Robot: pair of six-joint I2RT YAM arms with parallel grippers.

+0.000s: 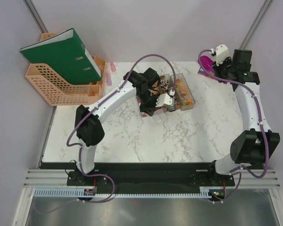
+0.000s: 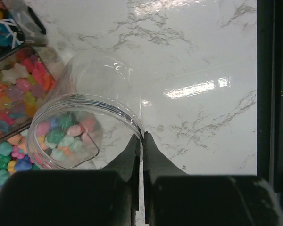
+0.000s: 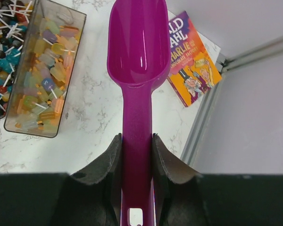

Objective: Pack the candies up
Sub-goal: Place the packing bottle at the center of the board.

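My left gripper (image 2: 142, 140) is pinching the small clear round jar (image 2: 104, 75) by its rim, carrying it through the air to set it down on the table; my right gripper (image 3: 137, 146) is clasping the empty purple plastic scoop (image 3: 137, 47).

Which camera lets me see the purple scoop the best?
The right wrist view: the purple scoop fills the middle, empty bowl and handle clear, gripped by the right gripper. The top view shows only a small purple bit. The left wrist view misses it.
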